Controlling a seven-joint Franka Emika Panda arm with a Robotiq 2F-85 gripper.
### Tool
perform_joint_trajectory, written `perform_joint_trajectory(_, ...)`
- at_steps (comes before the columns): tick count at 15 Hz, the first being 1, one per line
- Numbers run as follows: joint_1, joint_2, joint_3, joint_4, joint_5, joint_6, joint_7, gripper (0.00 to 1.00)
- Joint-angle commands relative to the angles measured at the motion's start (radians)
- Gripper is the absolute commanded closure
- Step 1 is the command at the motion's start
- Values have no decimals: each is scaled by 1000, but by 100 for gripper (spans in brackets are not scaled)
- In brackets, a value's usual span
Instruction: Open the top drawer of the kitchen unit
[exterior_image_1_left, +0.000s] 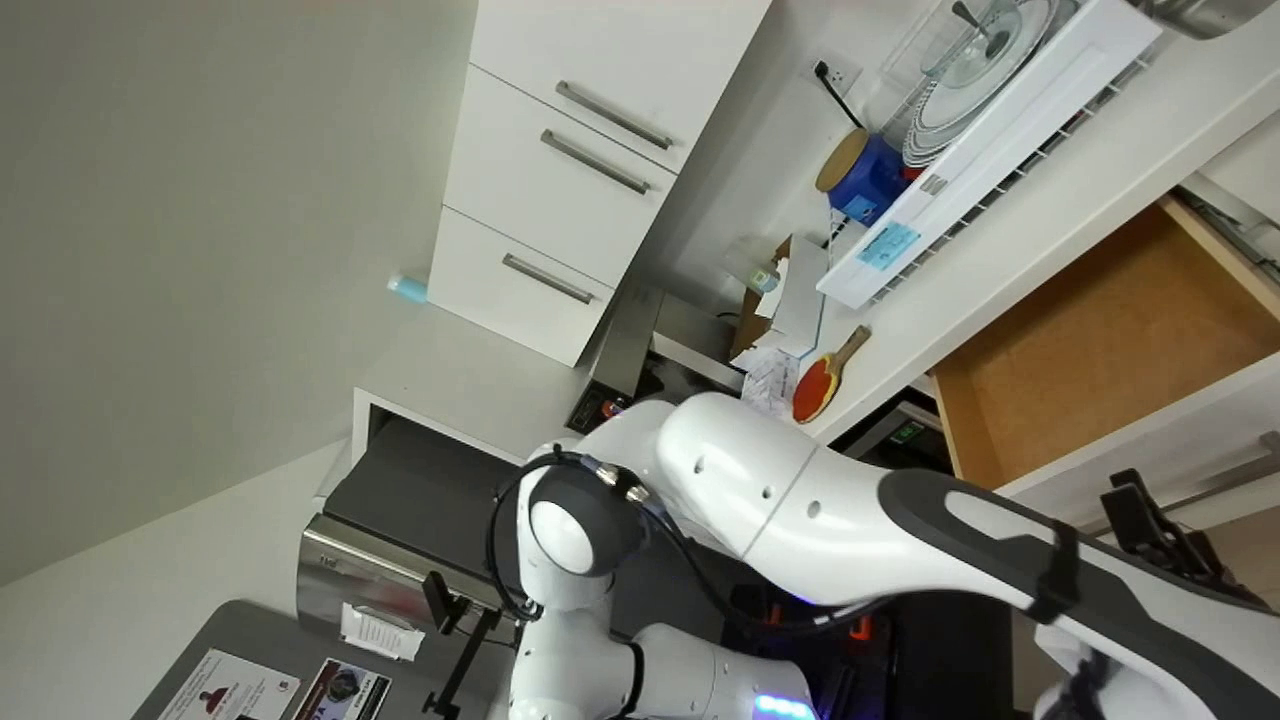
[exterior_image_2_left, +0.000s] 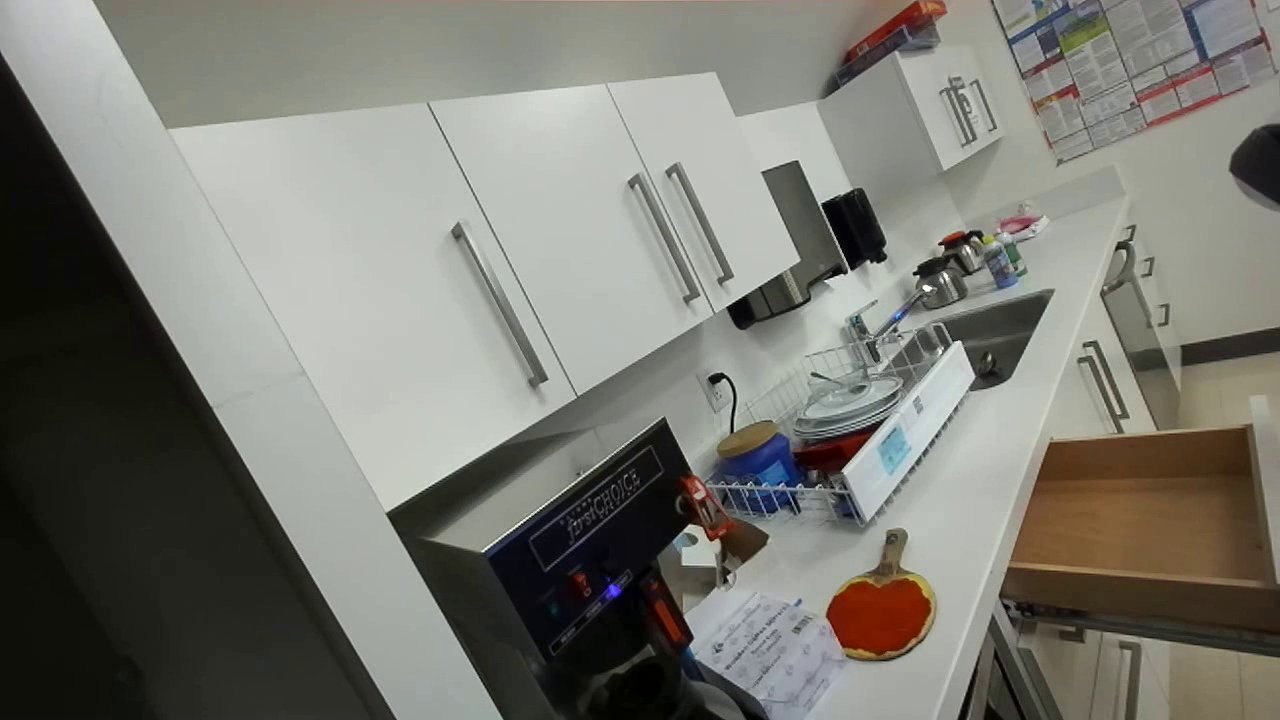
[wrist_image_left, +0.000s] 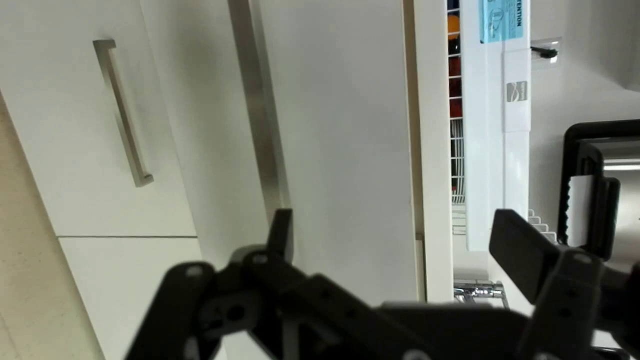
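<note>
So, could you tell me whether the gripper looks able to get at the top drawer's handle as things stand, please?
Probably yes: the gripper is open, one fingertip shows close to the handle in the wrist view, and nothing visible blocks the way, though depth is hard to judge.

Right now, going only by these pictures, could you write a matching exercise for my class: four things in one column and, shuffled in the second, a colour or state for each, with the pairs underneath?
Column one
1. top drawer
2. claw
3. lidded tub
4. paddle

Column two
a. blue with a tan top
b. pulled out, light brown wood showing inside
c. red middle with a yellow rim
d. spread wide, not clamped shut

Right pairs
1-b
2-d
3-a
4-c
</note>
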Motion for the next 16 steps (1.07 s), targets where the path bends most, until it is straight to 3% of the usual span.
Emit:
perform_joint_trajectory(1, 124, -239, -40, -238, -6, 180, 4, 0)
perform_joint_trajectory(5, 322, -435, -111, -387, -63, 434, 34, 0)
perform_joint_trajectory(10, 536, -638, -170, -490, -246, 681, 121, 0)
perform_joint_trajectory(13, 593, -724, -155, -523, -368, 796, 189, 0)
perform_joint_trajectory(16, 605, -782, -130, -548, -472, 864, 243, 0)
